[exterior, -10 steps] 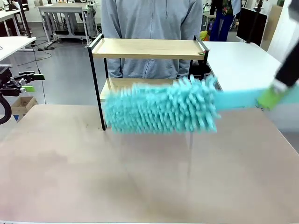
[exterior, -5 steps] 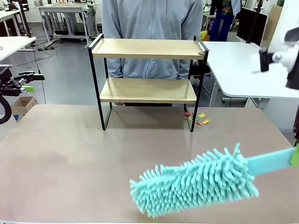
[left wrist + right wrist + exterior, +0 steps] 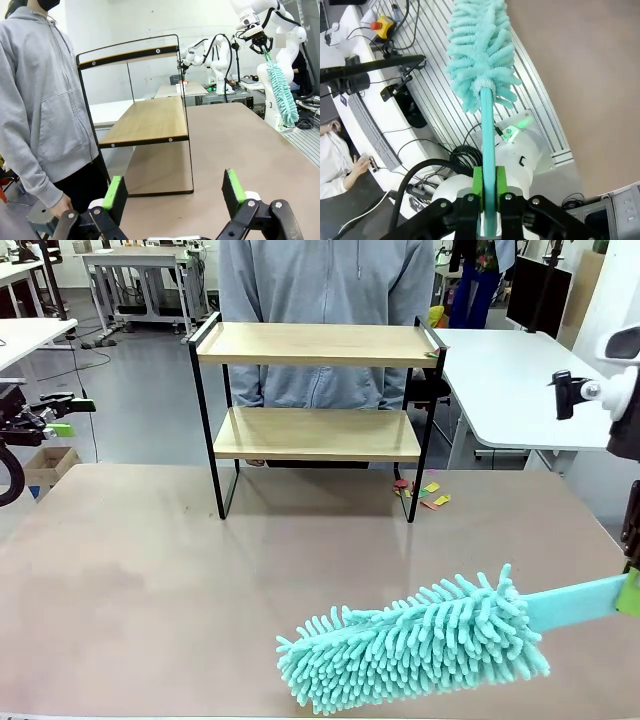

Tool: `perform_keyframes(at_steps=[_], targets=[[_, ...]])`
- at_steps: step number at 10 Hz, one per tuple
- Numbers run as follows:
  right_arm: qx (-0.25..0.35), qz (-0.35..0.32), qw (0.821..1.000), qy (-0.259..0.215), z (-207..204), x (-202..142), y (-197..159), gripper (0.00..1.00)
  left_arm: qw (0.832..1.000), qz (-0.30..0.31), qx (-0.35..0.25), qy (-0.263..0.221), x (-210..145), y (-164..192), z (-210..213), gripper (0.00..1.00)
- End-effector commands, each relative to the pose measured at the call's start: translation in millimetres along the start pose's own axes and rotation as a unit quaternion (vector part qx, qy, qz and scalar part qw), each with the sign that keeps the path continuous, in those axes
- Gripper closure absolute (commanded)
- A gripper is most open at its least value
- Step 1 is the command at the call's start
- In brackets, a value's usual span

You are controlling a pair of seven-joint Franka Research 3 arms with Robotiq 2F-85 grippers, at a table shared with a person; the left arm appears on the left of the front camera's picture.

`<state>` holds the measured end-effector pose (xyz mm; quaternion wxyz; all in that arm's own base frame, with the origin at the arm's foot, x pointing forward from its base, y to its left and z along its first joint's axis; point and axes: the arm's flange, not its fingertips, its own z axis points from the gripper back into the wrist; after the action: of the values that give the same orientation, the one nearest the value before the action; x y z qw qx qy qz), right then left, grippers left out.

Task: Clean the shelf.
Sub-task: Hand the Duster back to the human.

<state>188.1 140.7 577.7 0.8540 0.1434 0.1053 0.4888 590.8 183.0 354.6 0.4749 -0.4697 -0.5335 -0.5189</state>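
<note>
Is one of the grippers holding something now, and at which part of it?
The right gripper holds the turquoise duster by its flat handle. The left gripper is open and holds nothing.

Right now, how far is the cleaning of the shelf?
Both boards of the shelf look bare, and small coloured scraps lie on the table beside its leg. In hand: the right pincer is shut on the handle of the turquoise duster, held over the near table edge, apart from the shelf. Left: perhaps those scraps. The left pincer is open, holding nothing.

No legible text or labels
</note>
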Motion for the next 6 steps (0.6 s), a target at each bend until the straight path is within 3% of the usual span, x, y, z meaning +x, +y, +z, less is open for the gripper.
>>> perform_keyframes(at_steps=[1,6], targets=[[0.0,0.0,1.0,0.005,6.4,-0.1,0.4,0.87,1.0,-0.006,-0.002,0.003,1.7,-2.5,-0.7,0.0],[0.0,0.0,1.0,0.005,6.4,-0.1,0.4,0.87,1.0,-0.006,-0.002,0.003,1.7,-2.5,-0.7,0.0]])
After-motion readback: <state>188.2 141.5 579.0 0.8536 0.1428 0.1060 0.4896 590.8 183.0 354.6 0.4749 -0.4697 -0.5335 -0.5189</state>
